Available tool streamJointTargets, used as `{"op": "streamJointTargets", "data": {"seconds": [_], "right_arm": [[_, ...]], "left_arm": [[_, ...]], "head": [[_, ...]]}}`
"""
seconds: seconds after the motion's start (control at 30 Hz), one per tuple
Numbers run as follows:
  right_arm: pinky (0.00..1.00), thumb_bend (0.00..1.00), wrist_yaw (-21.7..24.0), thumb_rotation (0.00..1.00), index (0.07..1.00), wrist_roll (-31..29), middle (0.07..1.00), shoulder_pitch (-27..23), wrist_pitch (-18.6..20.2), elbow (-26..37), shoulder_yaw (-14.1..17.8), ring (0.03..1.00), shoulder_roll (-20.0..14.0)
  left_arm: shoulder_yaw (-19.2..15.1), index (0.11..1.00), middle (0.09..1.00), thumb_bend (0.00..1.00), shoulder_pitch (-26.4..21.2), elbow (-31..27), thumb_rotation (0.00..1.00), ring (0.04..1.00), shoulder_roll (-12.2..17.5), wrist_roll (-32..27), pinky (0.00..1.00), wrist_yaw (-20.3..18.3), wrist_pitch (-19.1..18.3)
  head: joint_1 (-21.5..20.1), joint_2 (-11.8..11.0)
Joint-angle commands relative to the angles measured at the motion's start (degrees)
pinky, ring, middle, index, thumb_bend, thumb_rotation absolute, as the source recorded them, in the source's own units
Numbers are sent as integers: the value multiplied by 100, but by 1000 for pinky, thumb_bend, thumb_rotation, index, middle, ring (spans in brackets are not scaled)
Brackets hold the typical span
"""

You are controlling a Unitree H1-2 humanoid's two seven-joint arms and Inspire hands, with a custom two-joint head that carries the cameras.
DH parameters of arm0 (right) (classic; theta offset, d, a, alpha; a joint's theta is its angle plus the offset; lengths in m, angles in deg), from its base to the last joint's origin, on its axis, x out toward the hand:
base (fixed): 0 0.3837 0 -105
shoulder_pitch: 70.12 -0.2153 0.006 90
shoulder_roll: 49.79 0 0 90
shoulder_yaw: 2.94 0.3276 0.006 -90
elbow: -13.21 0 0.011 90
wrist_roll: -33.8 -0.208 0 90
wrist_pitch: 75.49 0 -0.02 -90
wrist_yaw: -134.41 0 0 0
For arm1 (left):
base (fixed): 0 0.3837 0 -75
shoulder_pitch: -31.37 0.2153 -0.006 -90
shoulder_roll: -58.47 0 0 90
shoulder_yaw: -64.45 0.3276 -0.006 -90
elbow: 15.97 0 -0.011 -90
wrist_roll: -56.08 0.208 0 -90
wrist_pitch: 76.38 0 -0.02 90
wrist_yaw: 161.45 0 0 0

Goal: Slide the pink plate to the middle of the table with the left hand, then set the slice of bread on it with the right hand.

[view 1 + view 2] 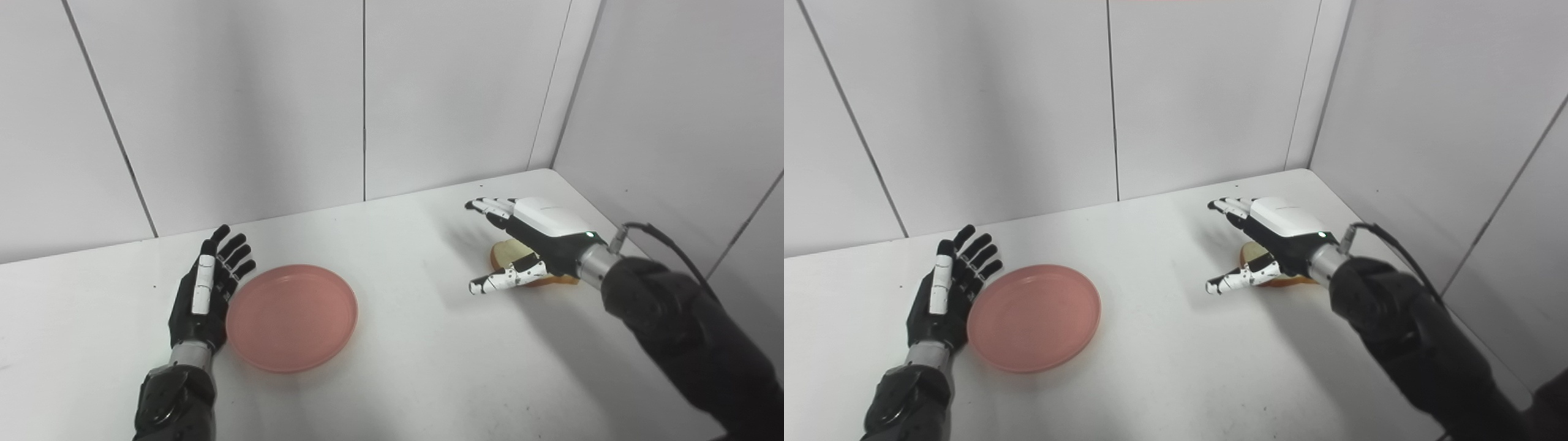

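The left hand (205, 294) lay flat and low at the left side of the white table (404, 367). It held nothing. Its black fingers (236, 254) were straight and a little spread, and they pointed toward the back wall (245, 104). The side of this hand was right beside the left rim of the pink plate (292, 317). It looked like it was touching the rim, but it was hard to be sure.

The pink plate was round and shallow, with nothing on it. It sat on the left part of the table, not in the middle.

The right hand (1268, 245) was loose too, and it gripped nothing. It hung over the right side of the table, near the back corner. Its white and black fingers (1228, 208) reached out toward the left, and its thumb (1240, 280) stuck out lower down, pointing left as well.

Under this hand was the slice of bread (1252, 252). It lay flat on the table. Only a pale part and a brown crust edge showed, because the hand covered the rest. It was not clear if the palm touched the bread.

The bread and the plate were well apart, with bare table between them. A dark cable (667, 245) ran along the right arm, close to the side wall.
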Motion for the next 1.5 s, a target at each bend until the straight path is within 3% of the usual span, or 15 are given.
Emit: {"op": "streamJointTargets", "data": {"seconds": [0.0,0.13,0.5,0.8,1.17,1.47], "right_arm": [[1000,1000,468,560,966,101,973,-477,33,-158,-110,975,-561],[1000,1000,781,496,950,213,963,-873,-229,-747,-442,965,-906],[1000,1000,589,427,944,1060,967,-1511,-1137,-2104,-1169,972,-1121],[1000,1000,716,385,943,1490,979,-1826,-1052,-2188,-1221,996,-1031],[1000,1000,45,397,923,1718,975,-1917,-1577,-2819,-1418,991,-744],[1000,1000,233,388,919,1654,961,-2021,-1448,-2924,-1396,985,-579]], "left_arm": [[23,852,838,942,407,387,743,855,-107,64,809,110,-350],[13,849,836,947,426,380,736,855,-99,42,817,63,-351],[30,842,835,943,421,345,741,855,-73,65,803,56,-366],[37,849,828,935,449,299,731,854,-75,61,804,37,-371],[58,843,816,936,494,306,727,834,-74,49,792,31,-364],[67,834,804,923,526,301,732,823,-59,57,782,13,-366]], "head": [[9,4],[27,-4],[30,-57],[30,-51],[70,-43],[76,-23]]}}
